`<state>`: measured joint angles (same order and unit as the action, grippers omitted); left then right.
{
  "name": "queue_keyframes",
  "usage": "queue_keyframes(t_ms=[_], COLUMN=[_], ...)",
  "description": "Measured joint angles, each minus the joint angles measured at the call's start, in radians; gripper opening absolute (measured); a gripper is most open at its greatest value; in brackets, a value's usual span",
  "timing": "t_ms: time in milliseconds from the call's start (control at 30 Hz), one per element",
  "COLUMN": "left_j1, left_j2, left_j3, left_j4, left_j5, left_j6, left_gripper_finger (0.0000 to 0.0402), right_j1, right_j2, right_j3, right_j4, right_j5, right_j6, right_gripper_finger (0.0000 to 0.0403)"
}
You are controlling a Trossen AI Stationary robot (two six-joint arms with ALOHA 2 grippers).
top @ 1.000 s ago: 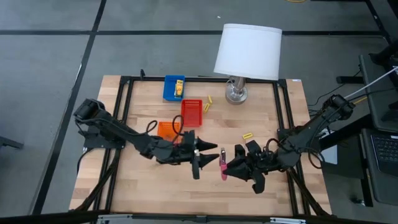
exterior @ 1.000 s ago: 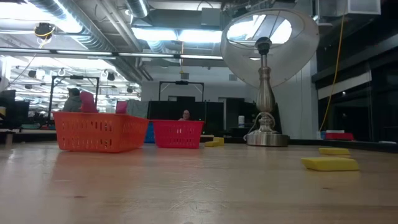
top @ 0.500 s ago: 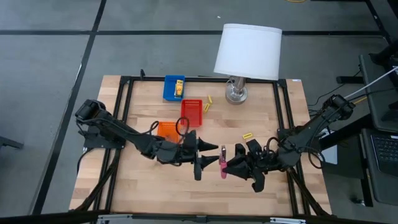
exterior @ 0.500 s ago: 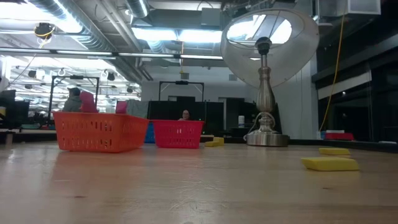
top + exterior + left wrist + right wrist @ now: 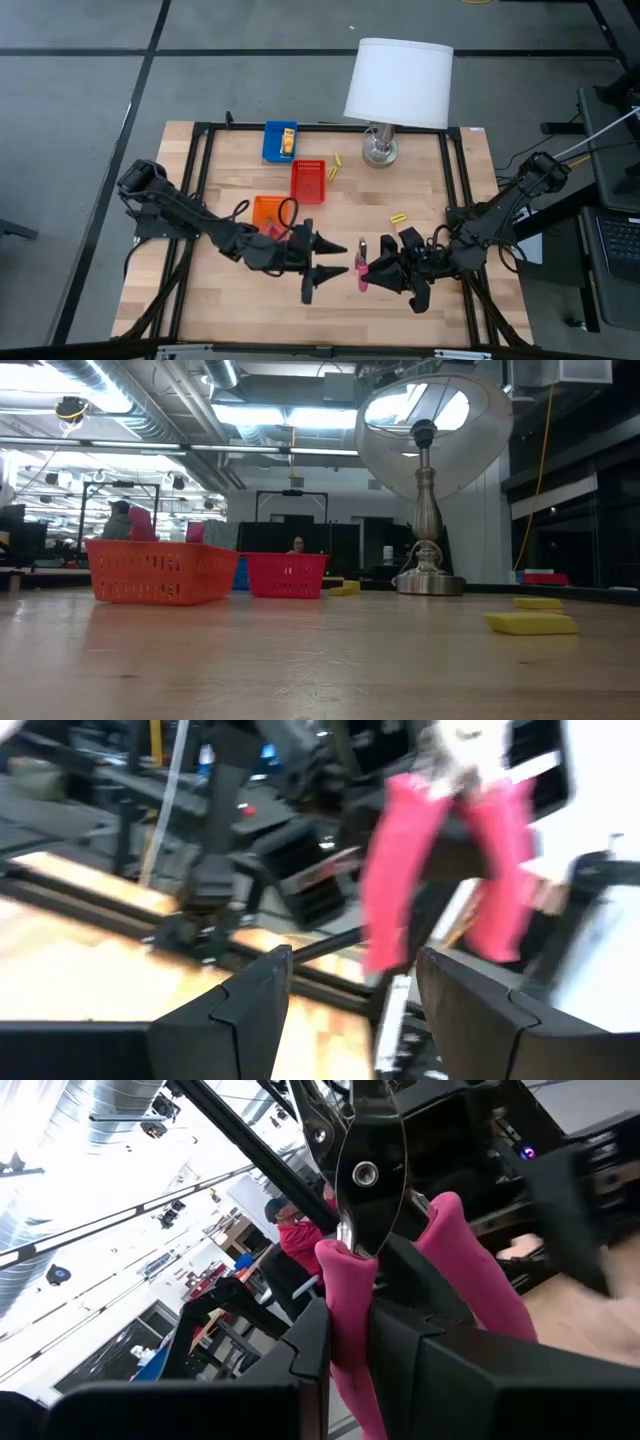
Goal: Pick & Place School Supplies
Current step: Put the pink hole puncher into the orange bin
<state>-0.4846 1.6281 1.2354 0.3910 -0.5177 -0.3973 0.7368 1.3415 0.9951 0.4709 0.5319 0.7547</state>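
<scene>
One pink-handled plier-like tool (image 5: 360, 272) sits in my right gripper (image 5: 370, 270), which is shut on it over the table's near middle. In the left wrist view its two pink handles (image 5: 445, 860) hang ahead of my open left gripper (image 5: 350, 980). In the high view my left gripper (image 5: 335, 260) stands just left of the tool, apart from it. One yellow packet (image 5: 288, 140) lies in the blue tray (image 5: 272, 142), another (image 5: 398, 218) lies flat on the table, and two yellow stubs (image 5: 334, 166) lie beside the red tray. The second tool I see at the orange tray, partly hidden by my left arm. My right gripper (image 5: 365, 1320) pinches one pink handle (image 5: 348, 1285) of the tool between its two fingers, coming level from the table's right. The other handle (image 5: 470, 1280) stays outside the fingers. The metal head (image 5: 370, 1160) points away from the gripper, and the tool is held clear of the table.
The red tray (image 5: 308, 180) and orange tray (image 5: 266, 208) sit just beyond the left arm, the blue tray farther back. A white-shaded lamp (image 5: 397, 85) stands at the far edge. The low view shows the trays (image 5: 160, 572), the lamp base (image 5: 428, 582) and yellow packets (image 5: 530, 623).
My left gripper has shifted a little toward the near edge and turned its open fingers more toward the tool. My right gripper, still holding the tool, has stayed in place.
</scene>
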Motion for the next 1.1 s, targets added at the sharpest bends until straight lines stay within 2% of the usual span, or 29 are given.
queue_keyframes(t_ms=[367, 733, 1100], left_j1=[0.000, 0.029, 0.042], left_j2=[-0.001, 0.003, 0.003], left_j3=[0.000, 0.000, 0.000], left_j4=[0.010, 0.023, 0.003], left_j5=[-0.005, 0.080, 0.091], left_j6=[-0.010, -0.026, -0.027], left_gripper_finger=[0.0212, 0.0212, 0.0212], right_j1=[0.000, -0.016, -0.063], right_j2=[0.000, 0.021, 0.087], right_j3=[0.000, 0.000, -0.001], right_j4=[0.000, 0.006, 0.125], right_j5=[0.003, 0.002, -0.043], right_j6=[-0.002, -0.003, -0.009], right_gripper_finger=[0.0041, 0.0041, 0.0041])
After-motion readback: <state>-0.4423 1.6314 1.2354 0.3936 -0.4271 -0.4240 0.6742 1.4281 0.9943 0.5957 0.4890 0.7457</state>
